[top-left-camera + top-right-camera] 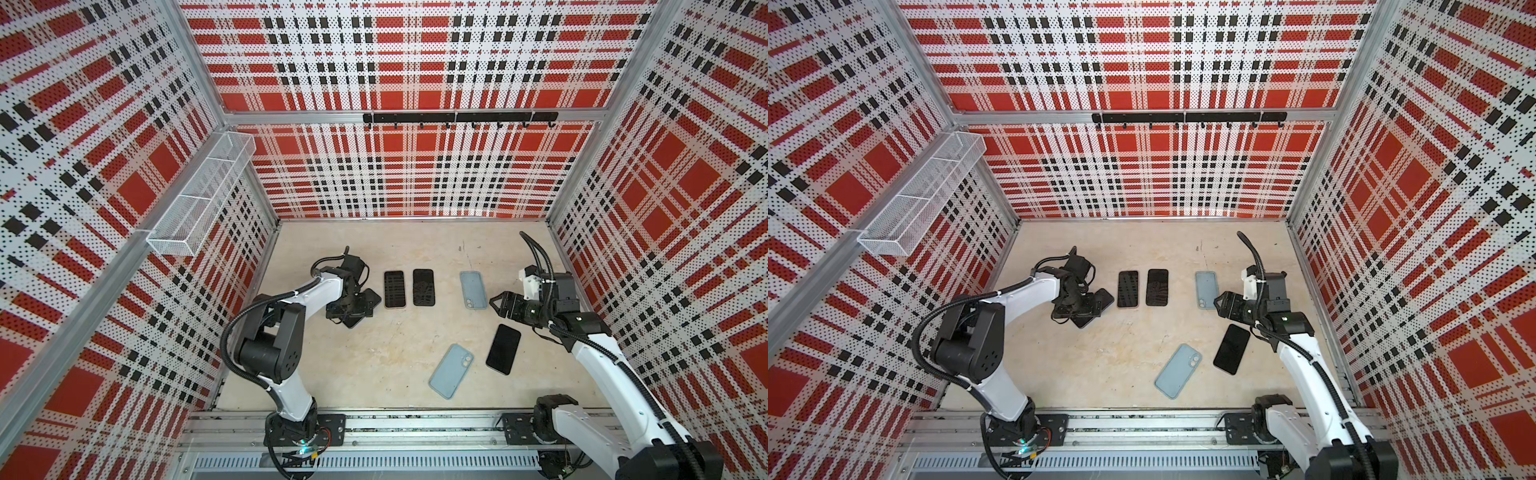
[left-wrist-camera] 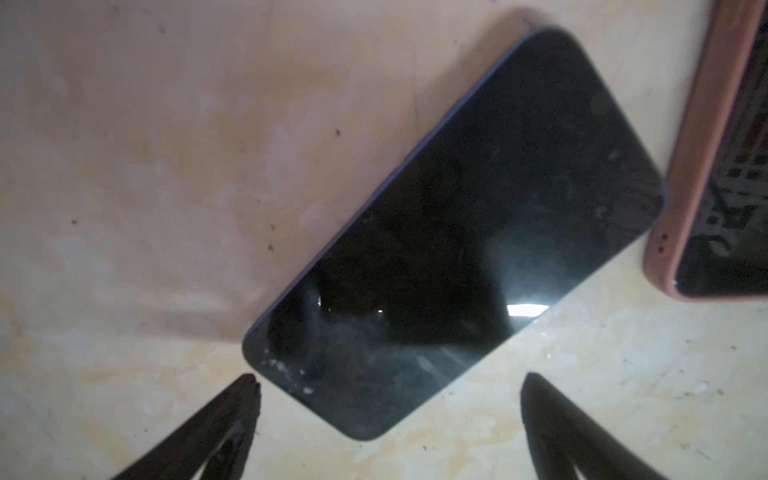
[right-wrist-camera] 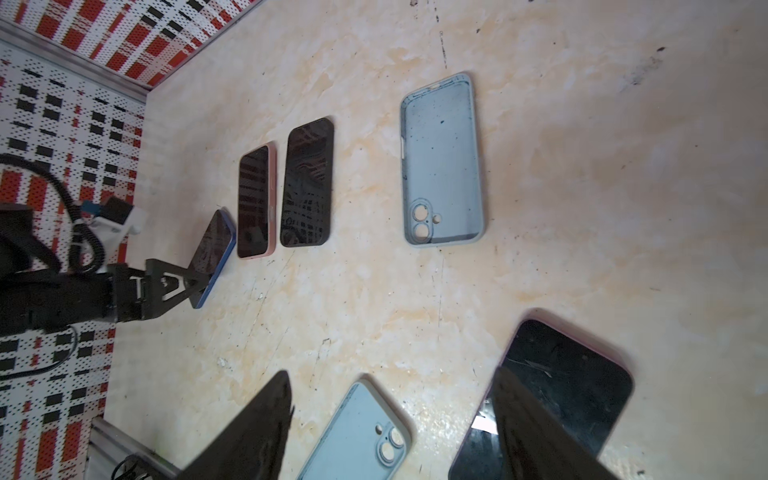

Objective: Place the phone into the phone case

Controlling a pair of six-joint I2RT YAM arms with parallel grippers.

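Black phone (image 1: 503, 349): both top views show it flat on the counter (image 1: 374, 365), screen up, on the right side.
Pale-blue case (image 1: 1207, 289): empty, hollow side up, just beyond it.
Left jaws: left wrist view, spread about one end of a blue-cased phone (image 2: 453, 232).
Right jaws: right wrist view, spread, holding nothing.
Handling: stiff, slick, likely breakable glass; pinch its long edges.

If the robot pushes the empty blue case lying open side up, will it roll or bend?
It probably won't roll: the empty blue case lies flat on the table. It looks like a thin shell with nothing inside, so it's likely light and would slide. Pinched by its low rim, it may flex a little.
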